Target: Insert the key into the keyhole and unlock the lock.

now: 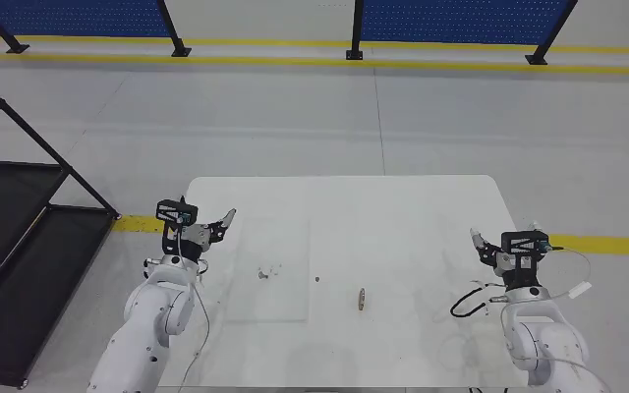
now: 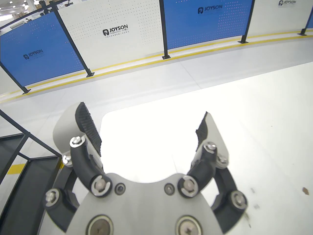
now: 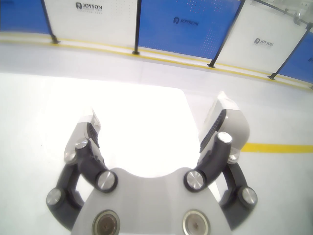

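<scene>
- Though they stand well behind the work, the blue and white fence panels (image 2: 195,25) are the only things with legible print: a logo and a word mark repeated from panel to panel.
- The white tabletop (image 1: 413,216) carries everything the task needs, all in its nearer half.
- A pale, thin mat (image 1: 285,305) lies flat on the tabletop's left part.
- The left arm (image 1: 162,309) sits at the tabletop's left edge. Its jaws are spread wide with nothing between them, just beside the mat's far left corner.
- The right arm (image 1: 536,339) sits at the right edge, its jaws likewise apart and empty, well apart from both pieces.
- A small brownish metal piece (image 1: 361,299) lies on the bare tabletop just right of the mat, between the two arms.
- A smaller silvery cluster (image 1: 265,272) rests on the mat.
- Which of the two is the key and which the lock is too small to tell, and no marking can be read on either.
- Both are probably light, stiff and slick, and likely to skate when nudged.
- The key would best be pinched by its broad head, leaving the blade free.
- The lock would best be held across its body, with the keyhole left clear.
</scene>
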{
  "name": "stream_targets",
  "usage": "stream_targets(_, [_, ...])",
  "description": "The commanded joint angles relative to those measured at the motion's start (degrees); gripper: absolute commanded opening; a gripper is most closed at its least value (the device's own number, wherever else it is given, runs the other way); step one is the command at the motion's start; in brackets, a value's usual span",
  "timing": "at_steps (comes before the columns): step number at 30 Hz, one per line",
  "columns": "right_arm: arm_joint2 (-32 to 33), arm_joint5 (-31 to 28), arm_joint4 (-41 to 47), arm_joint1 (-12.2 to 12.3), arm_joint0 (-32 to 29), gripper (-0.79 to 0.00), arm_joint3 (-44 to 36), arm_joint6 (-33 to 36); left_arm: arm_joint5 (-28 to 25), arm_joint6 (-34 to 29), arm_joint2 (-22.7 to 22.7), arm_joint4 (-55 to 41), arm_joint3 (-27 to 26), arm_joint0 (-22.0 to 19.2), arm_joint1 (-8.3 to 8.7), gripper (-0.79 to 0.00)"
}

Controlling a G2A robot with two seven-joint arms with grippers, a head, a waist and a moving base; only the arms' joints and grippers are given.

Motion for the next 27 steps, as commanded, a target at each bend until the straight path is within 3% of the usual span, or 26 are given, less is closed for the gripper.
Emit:
stream_targets(1, [0.0,0.0,0.0,0.0,0.0,0.000,0.0,0.0,-0.4,-3.0,-0.2,-2.0,-1.4,-0.2,-0.04,0.000])
stream_targets(6, [0.0,0.0,0.0,0.0,0.0,0.000,0.0,0.0,-0.7,-14.1,-0.6,-7.9,-6.8,-0.4,-0.14,0.000])
stream_targets(12, [0.0,0.0,0.0,0.0,0.0,0.000,0.0,0.0,2.9,-33.2,-1.7,-13.2,-12.6,-1.8,-0.03,0.000])
stream_targets(16, [0.0,0.0,0.0,0.0,0.0,0.000,0.0,0.0,2.9,-42.3,-2.7,-18.0,-15.6,-2.6,0.13,0.000])
stream_targets(23, [0.0,0.0,0.0,0.0,0.0,0.000,0.0,0.0,2.8,-61.4,-2.1,-22.4,-17.5,-4.3,0.74,0.000])
stream_targets(27, [0.0,0.0,0.0,0.0,0.0,0.000,0.0,0.0,4.6,-68.7,-1.2,-23.7,-15.9,-6.6,0.99,0.000])
